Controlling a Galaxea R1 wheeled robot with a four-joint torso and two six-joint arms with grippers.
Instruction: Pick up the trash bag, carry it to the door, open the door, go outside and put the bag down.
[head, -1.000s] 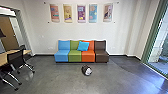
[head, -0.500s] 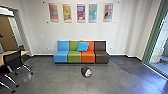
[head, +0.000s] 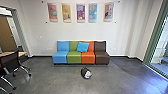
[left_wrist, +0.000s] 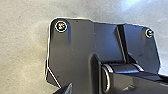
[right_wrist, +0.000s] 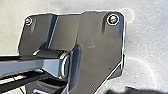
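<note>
Whether either gripper stands wide or narrow, I cannot tell. Ahead, the rounded, dark-and-white trash bag (head: 86, 73) lies on the smooth grey floor (head: 56, 81), before a blue, green, orange and brown armless sofa (head: 74, 58) bearing a square, bright-blue cushion (head: 83, 47).

Head view: bright daylight via glass (head: 162, 66) at 3 o'clock, bluish glare on floor (head: 150, 80) approx. 4 o'clock; wall (head: 122, 32) well lit, verticals lean nr edges. L wrist view: pale floor w/ bluish glare.
</note>
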